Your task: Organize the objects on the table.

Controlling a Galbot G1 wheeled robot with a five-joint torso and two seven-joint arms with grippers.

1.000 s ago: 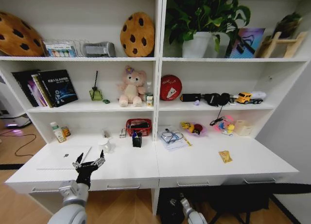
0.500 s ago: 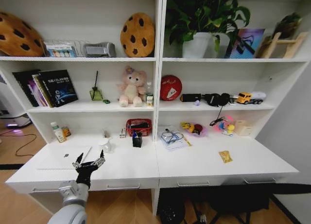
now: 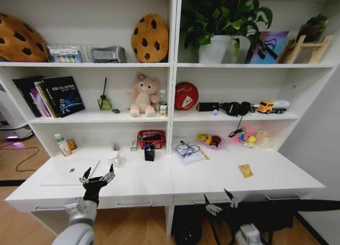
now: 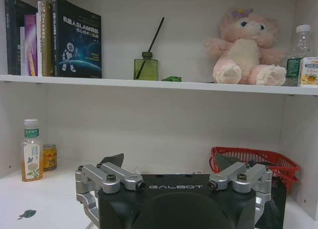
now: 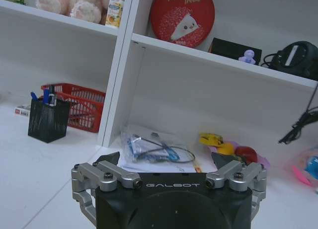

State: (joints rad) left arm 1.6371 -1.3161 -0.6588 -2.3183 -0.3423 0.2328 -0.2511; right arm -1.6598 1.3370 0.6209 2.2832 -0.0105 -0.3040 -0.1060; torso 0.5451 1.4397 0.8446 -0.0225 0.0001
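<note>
Now | left claw (image 3: 96,178) spread above table (image 3: 143,184) | right claw (image 3: 221,201) spread, low

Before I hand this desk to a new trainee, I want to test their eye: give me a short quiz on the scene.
1. True or false: the left gripper hovers open above the laptop's near edge.
2. The yellow packet lies on which half of the table: A left, B right?
3. Fill in: the pens stand in a black ___ beside the red basket.

Key: 1 true; 2 B; 3 holder.
</note>
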